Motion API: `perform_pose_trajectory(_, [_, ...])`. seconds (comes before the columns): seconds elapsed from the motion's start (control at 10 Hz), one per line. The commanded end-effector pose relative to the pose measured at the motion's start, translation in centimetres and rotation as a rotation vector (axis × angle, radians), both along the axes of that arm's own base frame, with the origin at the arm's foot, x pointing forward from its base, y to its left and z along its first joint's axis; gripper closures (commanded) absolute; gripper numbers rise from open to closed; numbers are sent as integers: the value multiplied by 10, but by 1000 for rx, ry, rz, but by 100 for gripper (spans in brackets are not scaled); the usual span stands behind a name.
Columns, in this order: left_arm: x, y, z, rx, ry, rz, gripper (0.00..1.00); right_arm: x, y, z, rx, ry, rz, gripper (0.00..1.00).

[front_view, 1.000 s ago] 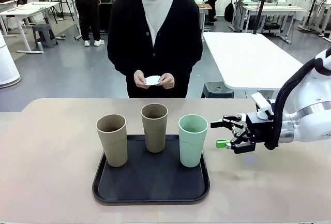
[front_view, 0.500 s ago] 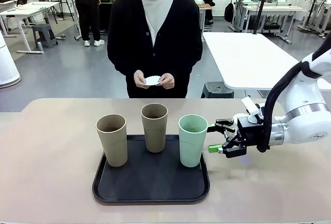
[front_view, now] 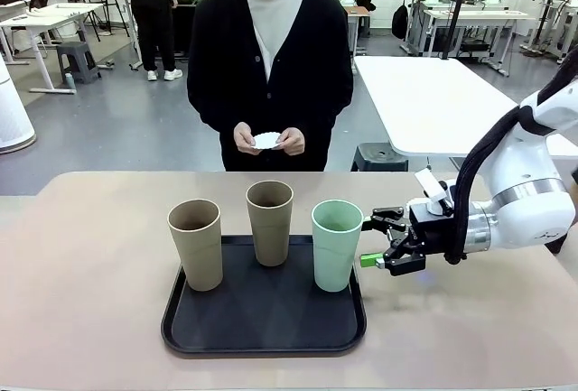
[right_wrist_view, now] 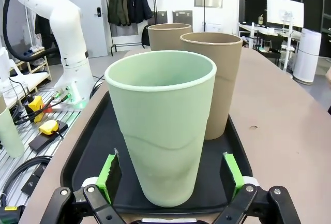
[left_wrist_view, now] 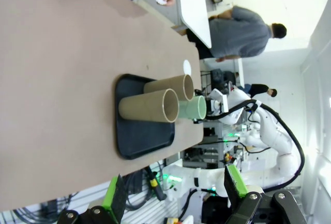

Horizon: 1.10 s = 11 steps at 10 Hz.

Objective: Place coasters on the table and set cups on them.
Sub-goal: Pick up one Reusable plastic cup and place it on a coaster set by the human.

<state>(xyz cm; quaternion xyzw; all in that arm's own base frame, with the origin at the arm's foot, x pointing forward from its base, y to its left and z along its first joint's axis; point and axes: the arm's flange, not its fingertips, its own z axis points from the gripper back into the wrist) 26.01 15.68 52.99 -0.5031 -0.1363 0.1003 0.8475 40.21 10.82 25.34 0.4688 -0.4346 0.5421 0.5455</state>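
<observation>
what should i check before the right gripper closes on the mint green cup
1. Right gripper jaws open: ok.
2. Pale mint green tapered tumbler between its green pads: ok, one pad on each side in the right wrist view.
3. Tumbler upright on the black rounded-square tray: ok.
4. Gap to the nearest tan-brown tumbler: ok, apart.
5. White scalloped paper coasters laid on the beige tabletop: not ok, they are in the person's hands.

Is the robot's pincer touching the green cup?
Apart. The right wrist view shows the right pincer open, tray showing between each pad and the green cup.
</observation>
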Motion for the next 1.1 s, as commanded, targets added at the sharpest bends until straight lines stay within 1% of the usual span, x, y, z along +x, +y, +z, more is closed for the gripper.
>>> perform_pose_trajectory(0.0, [-1, 2, 2, -12, -12, -6, 0, 8, 16, -6, -5, 3, -36, 0])
perform_pose_trajectory(1.0, [-1, 2, 2, -12, -12, -6, 0, 14, 40, -12, -31, 27, 3, 0])
